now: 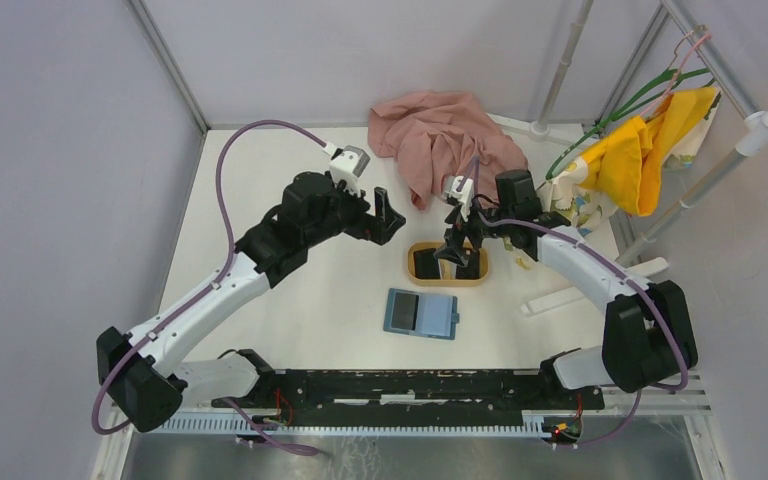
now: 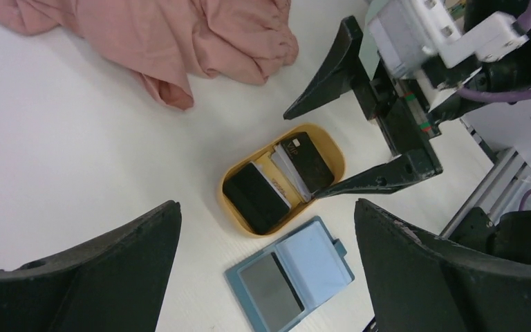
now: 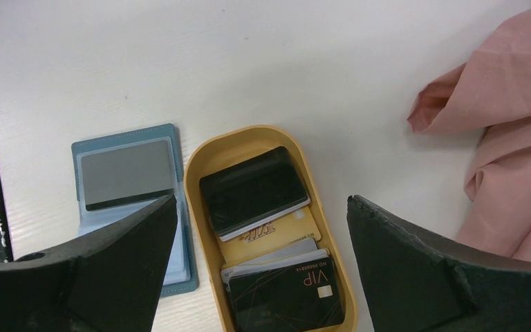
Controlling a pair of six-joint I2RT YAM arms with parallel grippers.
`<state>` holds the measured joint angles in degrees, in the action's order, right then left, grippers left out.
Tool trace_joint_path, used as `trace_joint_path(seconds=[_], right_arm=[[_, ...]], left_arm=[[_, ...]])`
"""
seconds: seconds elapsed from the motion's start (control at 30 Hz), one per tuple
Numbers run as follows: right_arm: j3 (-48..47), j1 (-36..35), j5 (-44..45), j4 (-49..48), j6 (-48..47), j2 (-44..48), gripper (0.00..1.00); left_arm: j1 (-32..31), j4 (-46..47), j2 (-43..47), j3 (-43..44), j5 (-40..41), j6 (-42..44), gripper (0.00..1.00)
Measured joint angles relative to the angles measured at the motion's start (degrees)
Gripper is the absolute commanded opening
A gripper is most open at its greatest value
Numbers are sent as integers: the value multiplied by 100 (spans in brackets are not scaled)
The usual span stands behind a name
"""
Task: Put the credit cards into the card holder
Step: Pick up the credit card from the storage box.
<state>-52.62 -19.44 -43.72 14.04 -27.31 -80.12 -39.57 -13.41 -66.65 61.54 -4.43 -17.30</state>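
Teal wallet lies open at centre frame, long axis left-right, white table left and right of it. Black cards fill the tray just above. Over them hovers the right gripper, the left gripper upper left, both wide, empty. Left wrist: cards lie diagonally. Right wrist: cards span the tray crosswise; cloth right, apart.

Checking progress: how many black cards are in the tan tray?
2. A plain black card lies at one end of the tray, a black VIP card at the other; paler cards beneath may hide more.
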Motion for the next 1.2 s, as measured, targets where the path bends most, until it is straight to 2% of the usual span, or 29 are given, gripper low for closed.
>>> trace_joint_path(seconds=[0.5,0.97,1.2], right_arm=[[562,13,-385,-1154,1386,-201,98],[890,234,376,-1989,3211,-275,98],[1051,229,391,-2221,3786,-588,73]], left_arm=[[597,-299,-612,-61,-492,63,98],[1064,-291,-870,-61,-1005,-79,96],[1263,-278,-1113,-61,-1346,-262,89]])
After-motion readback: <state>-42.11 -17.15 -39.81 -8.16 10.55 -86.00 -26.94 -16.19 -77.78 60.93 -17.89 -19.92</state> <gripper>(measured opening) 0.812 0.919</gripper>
